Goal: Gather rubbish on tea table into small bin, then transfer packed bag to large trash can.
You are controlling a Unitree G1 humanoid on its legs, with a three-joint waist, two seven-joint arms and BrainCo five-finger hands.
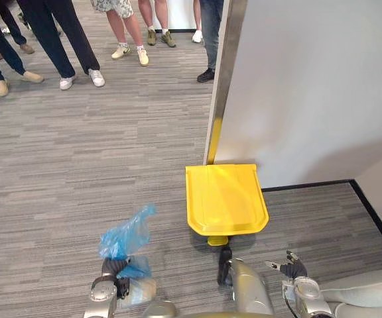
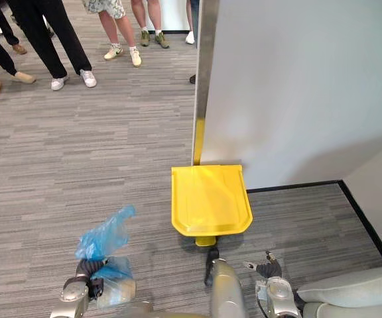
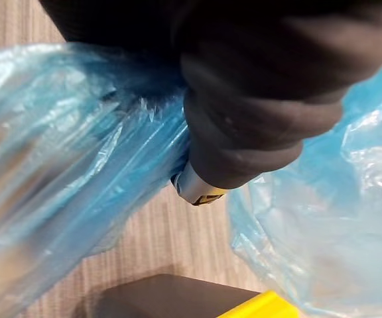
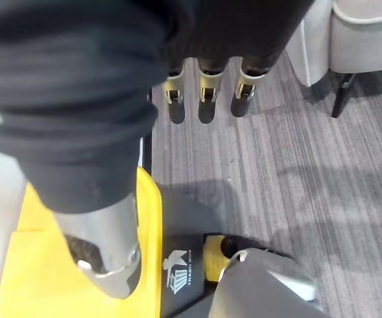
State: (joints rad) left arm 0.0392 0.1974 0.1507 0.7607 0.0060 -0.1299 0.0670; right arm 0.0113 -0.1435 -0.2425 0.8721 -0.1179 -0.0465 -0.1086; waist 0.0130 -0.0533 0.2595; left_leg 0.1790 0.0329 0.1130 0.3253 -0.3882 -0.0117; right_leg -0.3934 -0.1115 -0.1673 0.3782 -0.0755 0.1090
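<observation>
STEP 2: carry bag [image 1: 126, 238] to can [image 1: 225, 199] | BAG: clamped in left hand [image 1: 113, 270], left of can | right hand [image 1: 294, 270]: fingers straight, empty | CAN: closed | NEXT: you must open it before dropping bag

Onlookers' legs [image 1: 52, 40], white partition [image 1: 310, 86], grey carpet [image 1: 78, 152]

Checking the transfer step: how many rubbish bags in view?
1. The blue bag is gripped by the left robot hand, left of the closed yellow-lidded trash can. Others could hide behind the white wall.
</observation>
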